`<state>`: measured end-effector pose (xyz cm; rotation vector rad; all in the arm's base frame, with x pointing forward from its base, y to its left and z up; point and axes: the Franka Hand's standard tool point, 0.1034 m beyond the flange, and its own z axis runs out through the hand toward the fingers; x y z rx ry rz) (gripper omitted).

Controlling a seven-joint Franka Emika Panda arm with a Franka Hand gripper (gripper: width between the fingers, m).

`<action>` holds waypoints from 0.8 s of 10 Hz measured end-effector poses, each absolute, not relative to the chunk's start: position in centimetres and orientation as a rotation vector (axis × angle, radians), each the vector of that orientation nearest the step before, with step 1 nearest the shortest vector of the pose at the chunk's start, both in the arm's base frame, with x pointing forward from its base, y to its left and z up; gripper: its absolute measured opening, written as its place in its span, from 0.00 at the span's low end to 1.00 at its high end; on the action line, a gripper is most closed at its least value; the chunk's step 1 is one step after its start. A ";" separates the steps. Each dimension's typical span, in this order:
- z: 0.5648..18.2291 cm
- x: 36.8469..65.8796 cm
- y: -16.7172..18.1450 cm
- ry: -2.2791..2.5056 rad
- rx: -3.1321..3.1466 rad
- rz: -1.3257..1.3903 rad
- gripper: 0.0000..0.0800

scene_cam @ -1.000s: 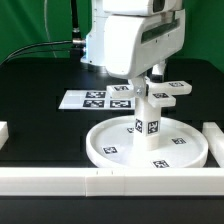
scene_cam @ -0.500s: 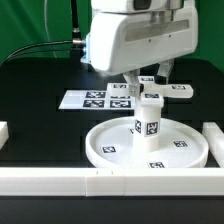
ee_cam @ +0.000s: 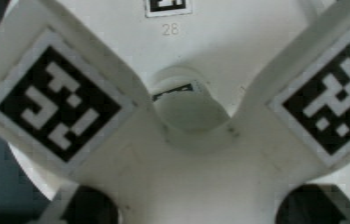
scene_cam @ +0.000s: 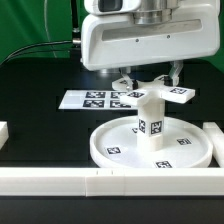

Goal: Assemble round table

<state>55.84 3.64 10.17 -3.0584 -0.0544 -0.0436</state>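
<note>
Exterior view: the white Franka arm's two-finger gripper (scene_cam: 150, 80) hangs over the middle of the black table (scene_cam: 40, 120), its bulky white housing filling the upper part of the picture. Between its dark fingertips (scene_cam: 176, 72) sits the white plastic cross-shaped piece (scene_cam: 160, 95), tagged with black-and-white squares on its arms; the fingers are clamped on it from either side. The cross lies level and sits on or just above the top of the thick short white cylinder (scene_cam: 150, 125); whether the two touch cannot be told from here. The cylinder stands upright in the centre of the large rimmed round white disc (scene_cam: 115, 145), which rests on the table near the front. Small square tags show on the cylinder's side and on the disc's floor.

Behind the disc, toward the exterior view's left, the flat white marker board (scene_cam: 85, 99) lies on the table. A long white straight rail (scene_cam: 100, 180) runs along the front edge, touching or just beside the disc's rim.

Wrist view: the cross-shaped piece (ee_cam: 175, 150) fills the frame, two tagged arms spreading apart with a rounded hollow between them. The dark fingers (ee_cam: 83, 208) show only at the picture's edge, blurred
</note>
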 end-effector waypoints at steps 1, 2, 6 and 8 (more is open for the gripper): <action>10.2 55.9 3.6 -0.011 -3.058 -0.042 0.55; 10.2 55.9 3.6 0.095 -3.056 -0.038 0.55; 10.2 55.9 3.6 0.540 -3.004 -0.021 0.55; 10.2 56.0 3.6 0.789 -2.932 -0.014 0.55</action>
